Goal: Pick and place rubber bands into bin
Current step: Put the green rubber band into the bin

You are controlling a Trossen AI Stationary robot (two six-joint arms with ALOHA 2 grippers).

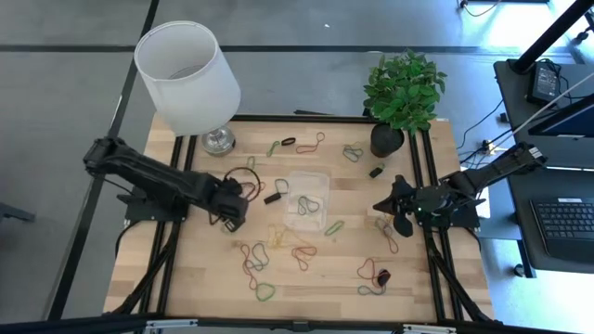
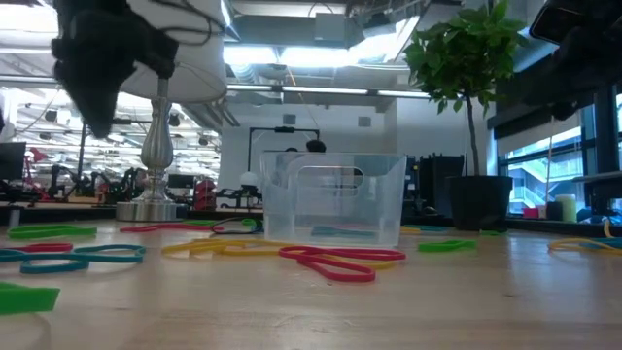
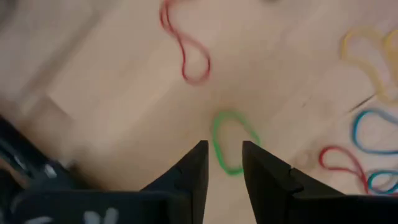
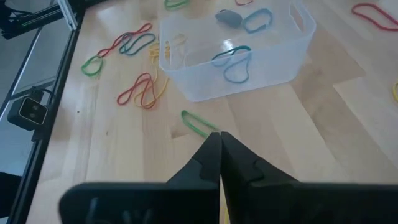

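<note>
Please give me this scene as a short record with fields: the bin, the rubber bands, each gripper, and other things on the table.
bin: clear bin near the table's middle, one rubber band already inside
loose bands: many still scattered on the wooden table around the bin
left gripper: left gripper left of the bin, fingers apart above a green band, nothing held
right gripper: right gripper right of the bin, shut, nothing held
other things: white lamp, potted plant
</note>
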